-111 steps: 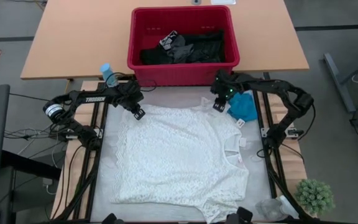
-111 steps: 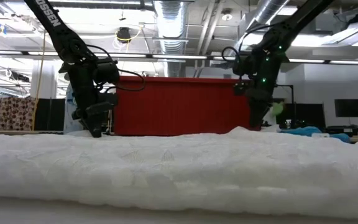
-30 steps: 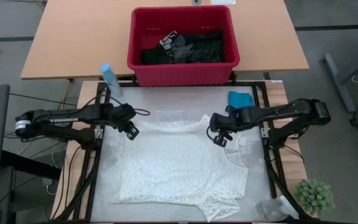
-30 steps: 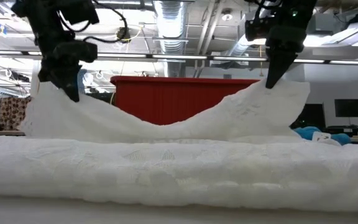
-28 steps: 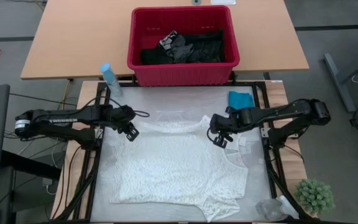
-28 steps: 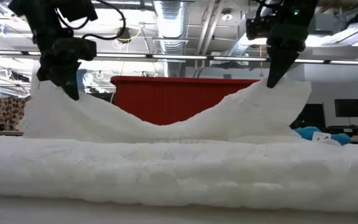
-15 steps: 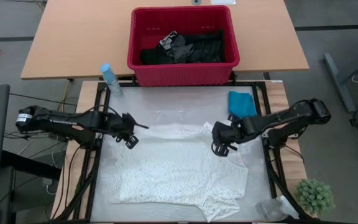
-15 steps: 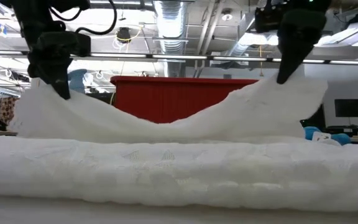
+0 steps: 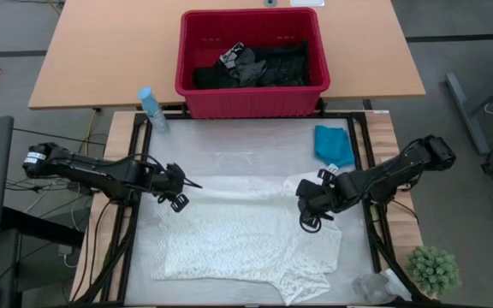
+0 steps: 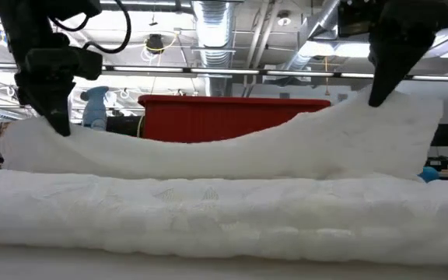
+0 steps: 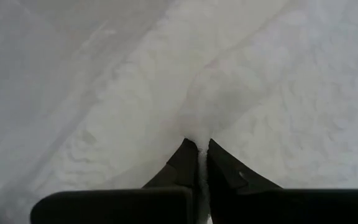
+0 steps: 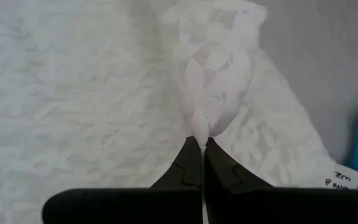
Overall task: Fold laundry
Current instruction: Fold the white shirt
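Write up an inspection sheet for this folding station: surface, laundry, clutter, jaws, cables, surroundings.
Surface: grey mat on the work table, mostly covered by the white lacy top.
Job's things: white lacy top has its far edge lifted and carried over the rest; teal garment lies at the mat's right; dark garments sit in the red basket.
Clutter: blue spray bottle at the far left corner; small green plant near right.
Grippers: left gripper and right gripper each have jaws shut on the top's edge.
Cables: black leads trail off the table's left.
Surroundings: wooden table behind; ceiling ducts.
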`<action>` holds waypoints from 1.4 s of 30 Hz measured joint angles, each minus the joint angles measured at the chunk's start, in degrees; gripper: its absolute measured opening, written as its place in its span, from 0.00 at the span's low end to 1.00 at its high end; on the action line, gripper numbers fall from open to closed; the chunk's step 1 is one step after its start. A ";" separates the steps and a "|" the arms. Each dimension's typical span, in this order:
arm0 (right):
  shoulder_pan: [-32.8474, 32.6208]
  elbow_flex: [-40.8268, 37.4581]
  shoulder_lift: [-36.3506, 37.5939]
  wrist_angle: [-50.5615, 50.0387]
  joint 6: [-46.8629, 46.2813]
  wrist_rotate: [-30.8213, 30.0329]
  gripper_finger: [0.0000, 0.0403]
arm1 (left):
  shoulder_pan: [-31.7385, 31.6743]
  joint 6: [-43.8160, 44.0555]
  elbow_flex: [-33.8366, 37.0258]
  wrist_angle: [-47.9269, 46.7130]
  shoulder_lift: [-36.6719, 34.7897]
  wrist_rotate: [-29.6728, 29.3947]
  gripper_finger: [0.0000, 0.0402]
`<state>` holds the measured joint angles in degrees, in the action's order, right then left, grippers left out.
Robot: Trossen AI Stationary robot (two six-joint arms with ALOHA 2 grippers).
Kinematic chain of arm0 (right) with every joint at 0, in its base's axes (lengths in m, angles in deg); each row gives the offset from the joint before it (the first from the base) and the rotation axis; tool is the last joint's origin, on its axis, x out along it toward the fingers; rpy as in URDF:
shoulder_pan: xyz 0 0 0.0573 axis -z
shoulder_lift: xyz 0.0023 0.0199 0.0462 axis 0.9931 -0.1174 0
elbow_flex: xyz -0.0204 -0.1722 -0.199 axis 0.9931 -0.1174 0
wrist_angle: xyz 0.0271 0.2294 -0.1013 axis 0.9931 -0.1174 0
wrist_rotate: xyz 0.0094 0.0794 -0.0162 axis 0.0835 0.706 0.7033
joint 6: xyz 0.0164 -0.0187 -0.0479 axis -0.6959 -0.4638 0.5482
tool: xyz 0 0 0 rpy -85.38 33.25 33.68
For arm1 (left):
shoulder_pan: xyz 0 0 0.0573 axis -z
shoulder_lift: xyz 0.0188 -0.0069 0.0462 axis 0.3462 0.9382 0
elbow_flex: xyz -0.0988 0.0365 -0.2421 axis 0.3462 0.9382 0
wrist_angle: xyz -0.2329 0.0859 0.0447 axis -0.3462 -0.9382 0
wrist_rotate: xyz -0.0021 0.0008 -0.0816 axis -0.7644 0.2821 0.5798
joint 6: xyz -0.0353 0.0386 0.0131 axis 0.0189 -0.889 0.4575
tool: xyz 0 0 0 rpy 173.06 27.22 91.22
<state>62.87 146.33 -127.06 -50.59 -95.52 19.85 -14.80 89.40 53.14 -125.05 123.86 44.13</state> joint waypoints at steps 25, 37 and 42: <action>-2.16 -1.27 0.04 -1.10 2.31 1.54 0.05 | 0.05 0.32 1.79 7.56 -1.28 5.77 0.34; -2.51 -1.27 0.04 -1.25 2.37 1.93 0.05 | 10.98 0.52 2.11 5.27 2.59 1.56 0.32; -2.53 -1.27 0.04 -1.26 2.39 1.93 0.05 | 13.33 1.64 2.11 1.40 6.16 -3.94 0.32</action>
<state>60.34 145.06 -127.02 -51.85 -93.13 21.79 -1.47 91.04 55.25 -123.65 130.02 40.19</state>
